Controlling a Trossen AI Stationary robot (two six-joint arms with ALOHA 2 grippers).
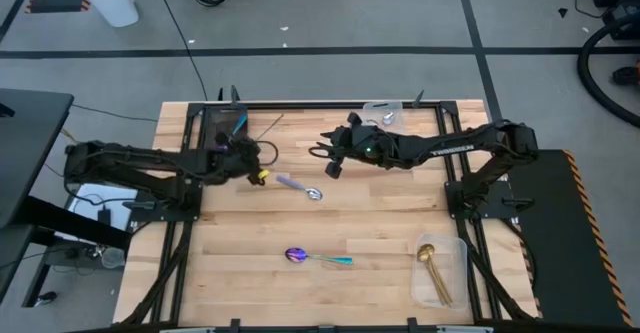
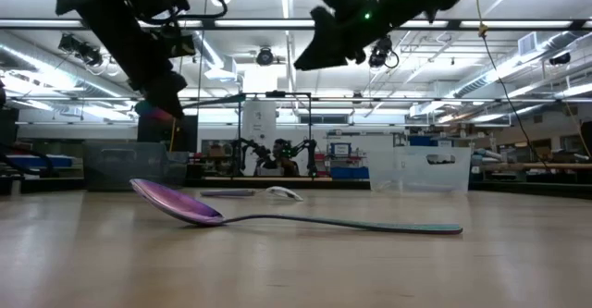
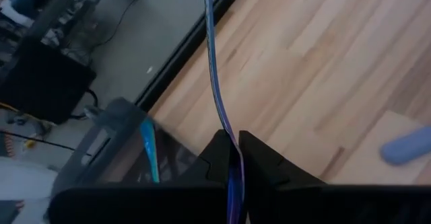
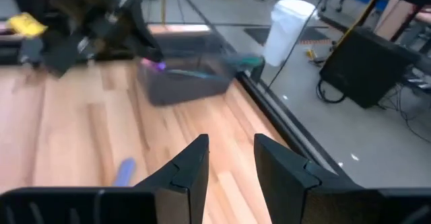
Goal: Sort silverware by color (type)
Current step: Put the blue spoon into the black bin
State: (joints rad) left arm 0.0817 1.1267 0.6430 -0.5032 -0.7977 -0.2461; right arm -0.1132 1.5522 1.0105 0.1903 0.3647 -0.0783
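Observation:
My left gripper (image 1: 245, 147) is at the table's far left, beside a bin (image 1: 212, 131) holding teal-handled spoons (image 4: 195, 72), and is shut on a slim blue-purple spoon (image 1: 268, 128). My right gripper (image 1: 330, 159) hovers open over the table's far middle, touching nothing. A lavender-handled spoon with a silver bowl (image 1: 300, 187) lies flat between the two grippers. A purple-bowled spoon with a teal handle (image 1: 318, 258) lies near the near edge, resting on its bowl and handle tip (image 2: 444, 227). Gold spoons (image 1: 432, 268) lie in a clear bin at the near right. My left gripper pinches the spoon's slim shaft (image 3: 227, 131) between its two fingers (image 3: 215, 150). The shaft runs on past the fingertips and is lifted clear of the table. The end behind the fingers is hidden by the gripper itself.
A second clear bin (image 1: 383, 113) at the far edge holds a silver-bowled spoon. The black frame rail (image 1: 330, 104) runs along the far edge. Bare wood lies between the two loose spoons. Beyond the table are the floor, cables and a white cup (image 4: 288, 29).

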